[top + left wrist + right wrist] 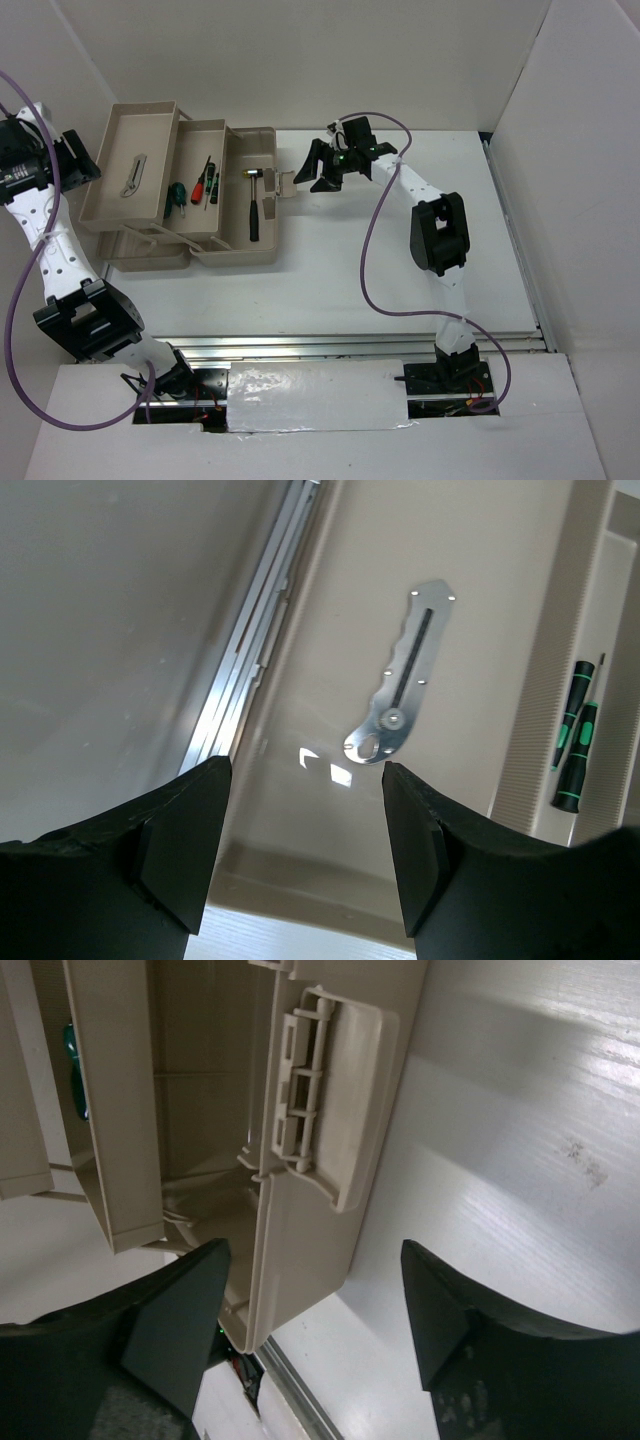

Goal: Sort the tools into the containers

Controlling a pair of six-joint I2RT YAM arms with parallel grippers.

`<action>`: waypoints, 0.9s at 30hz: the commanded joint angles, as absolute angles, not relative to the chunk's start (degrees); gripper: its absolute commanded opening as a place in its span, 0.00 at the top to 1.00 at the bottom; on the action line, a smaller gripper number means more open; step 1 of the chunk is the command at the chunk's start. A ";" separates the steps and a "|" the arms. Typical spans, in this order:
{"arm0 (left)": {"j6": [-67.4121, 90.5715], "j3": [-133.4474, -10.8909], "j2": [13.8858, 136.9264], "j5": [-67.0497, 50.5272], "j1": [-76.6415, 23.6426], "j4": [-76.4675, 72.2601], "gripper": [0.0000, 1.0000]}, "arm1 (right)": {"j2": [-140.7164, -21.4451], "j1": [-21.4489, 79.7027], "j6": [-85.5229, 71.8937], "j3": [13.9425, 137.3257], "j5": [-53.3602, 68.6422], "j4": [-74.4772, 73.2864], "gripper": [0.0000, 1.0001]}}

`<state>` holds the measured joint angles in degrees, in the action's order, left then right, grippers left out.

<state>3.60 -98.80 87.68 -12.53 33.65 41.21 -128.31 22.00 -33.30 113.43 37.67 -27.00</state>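
White panels wall in a pale tabletop. Above it the left gripper hangs with jaws spread wide and empty, off to the left of the single flat silver metal wrench-like tool, which lies on the floor of the leftmost shallow beige tray. The right gripper, equally wide and holding nothing, hovers just off the right end of the beige plastic toolbox, facing its latch. Two trays are fanned out from the one deep base, probably so every compartment stays reachable. The tools look grouped by kind: green-handled screwdrivers and a red-handled screwdriver share the middle tray, at least three in all. One black-handled mallet lies alone in the base.
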 commanded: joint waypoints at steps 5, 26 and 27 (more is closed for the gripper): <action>-2.37 -102.39 89.29 -20.65 38.41 42.62 0.25 | -135.79 22.76 -39.19 119.44 43.33 -18.90 0.30; -11.33 -121.12 111.97 -26.02 35.43 48.69 0.40 | -141.94 24.08 -47.37 118.56 47.11 -9.32 0.38; -11.77 -120.42 111.89 -25.75 34.98 48.43 0.43 | -141.94 24.17 -47.37 118.48 47.11 -9.32 0.38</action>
<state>-9.06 -118.85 112.03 -25.12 36.82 48.16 -140.94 23.88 -46.65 116.79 45.82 -12.73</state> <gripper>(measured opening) 0.588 0.621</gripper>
